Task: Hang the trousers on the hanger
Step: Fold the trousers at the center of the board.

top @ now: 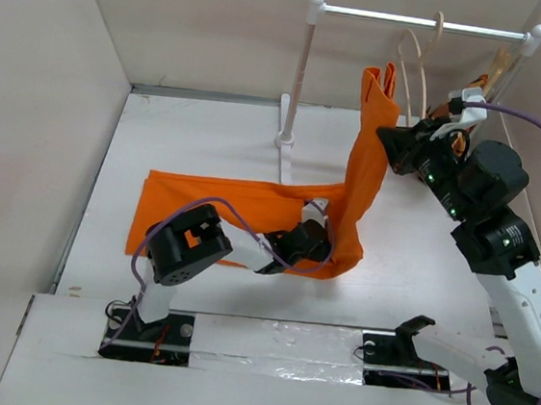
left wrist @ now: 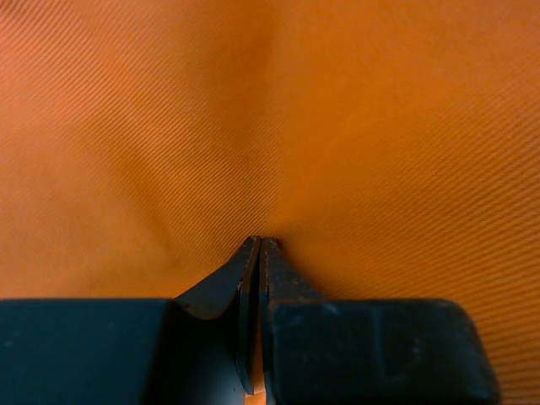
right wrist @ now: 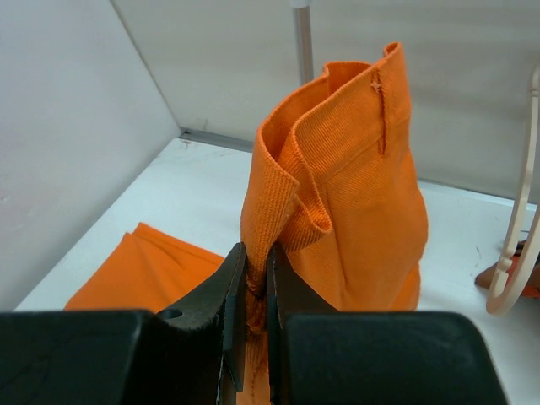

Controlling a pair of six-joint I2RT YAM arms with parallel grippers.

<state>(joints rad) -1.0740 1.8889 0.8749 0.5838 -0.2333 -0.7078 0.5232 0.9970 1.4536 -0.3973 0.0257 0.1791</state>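
Note:
The bright orange trousers (top: 232,203) lie flat across the table, and one end is raised upright (top: 368,145) toward the rail. My right gripper (top: 391,144) is shut on that raised end; in the right wrist view its jaws (right wrist: 256,272) pinch a thick folded hem of the trousers (right wrist: 354,186). My left gripper (top: 316,229) is shut on the cloth low down, where the trousers bend upward. In the left wrist view its closed tips (left wrist: 259,245) pinch orange cloth (left wrist: 270,110) that fills the view. The pale wooden hanger (top: 417,55) hangs empty on the rail, just right of the raised end, and also shows in the right wrist view (right wrist: 516,219).
A white rack has a rail (top: 415,21) on top, a post (top: 300,80) and a foot (top: 285,142) on the table. A second wooden hanger (top: 499,68) hangs at the rail's right end behind my right arm. Walls enclose the left, back and right sides.

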